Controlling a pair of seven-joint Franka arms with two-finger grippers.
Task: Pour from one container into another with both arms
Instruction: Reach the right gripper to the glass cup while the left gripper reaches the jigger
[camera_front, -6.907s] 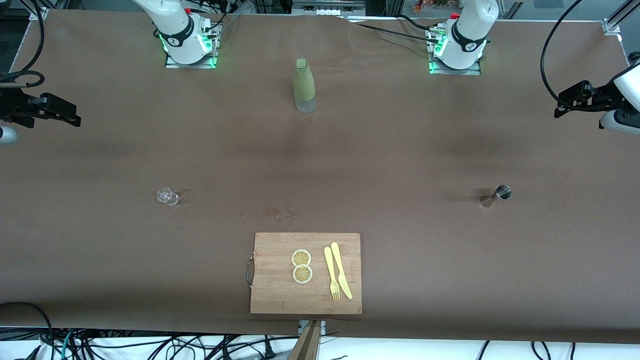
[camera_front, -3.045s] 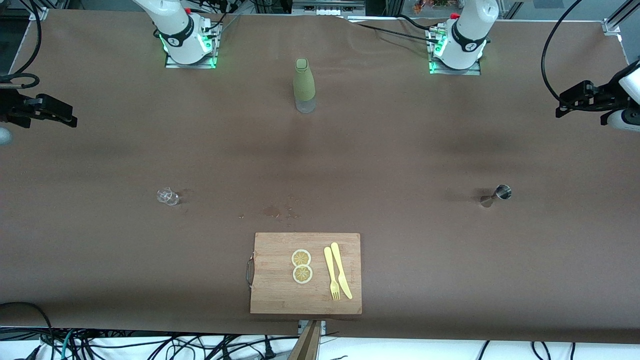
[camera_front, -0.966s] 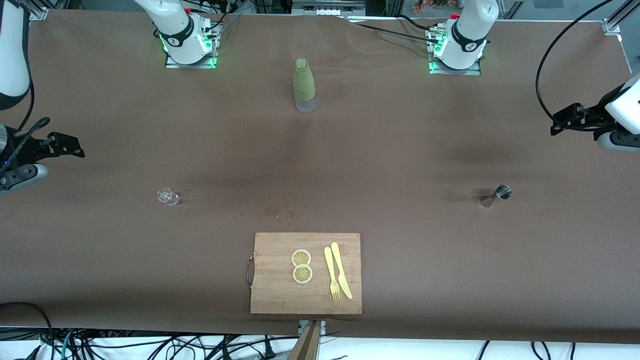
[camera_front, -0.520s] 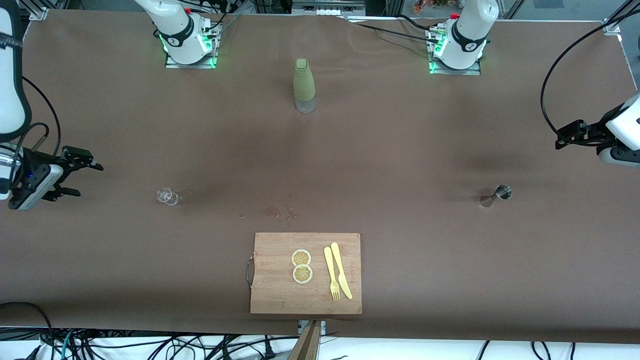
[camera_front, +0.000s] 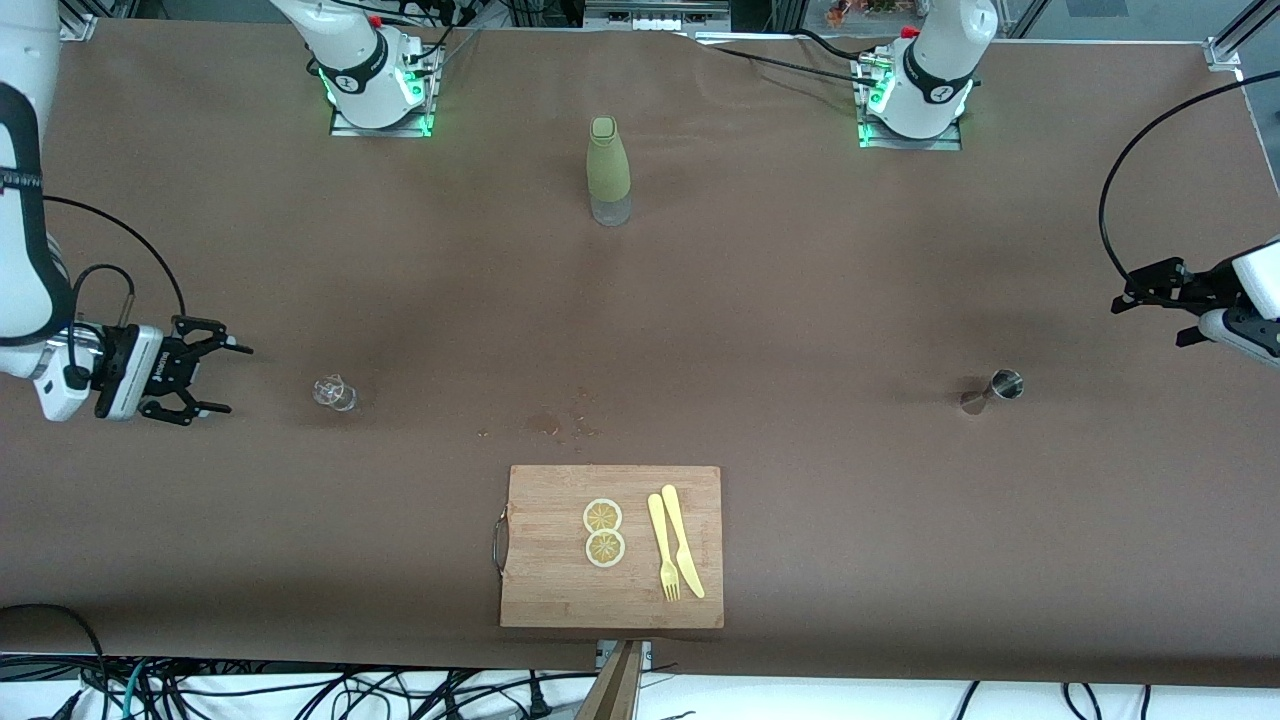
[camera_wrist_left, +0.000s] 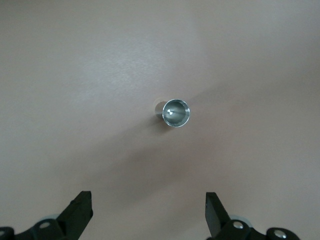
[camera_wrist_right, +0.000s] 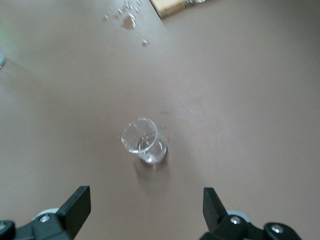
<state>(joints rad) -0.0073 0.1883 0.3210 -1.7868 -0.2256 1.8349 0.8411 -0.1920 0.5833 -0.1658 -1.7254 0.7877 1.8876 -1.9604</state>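
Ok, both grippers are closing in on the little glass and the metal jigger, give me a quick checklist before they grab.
1. Right gripper open, nothing held: ok.
2. Left gripper open, nothing held: ok.
3. Small glass upright, centred ahead of the right gripper's fingers in its wrist view: ok.
4. Metal jigger upright, lined up between the left gripper's fingers in its wrist view: ok.
5. Liquid in glass or jigger: cannot tell.
6. Cutting board and green bottle well apart from both approach paths: ok.
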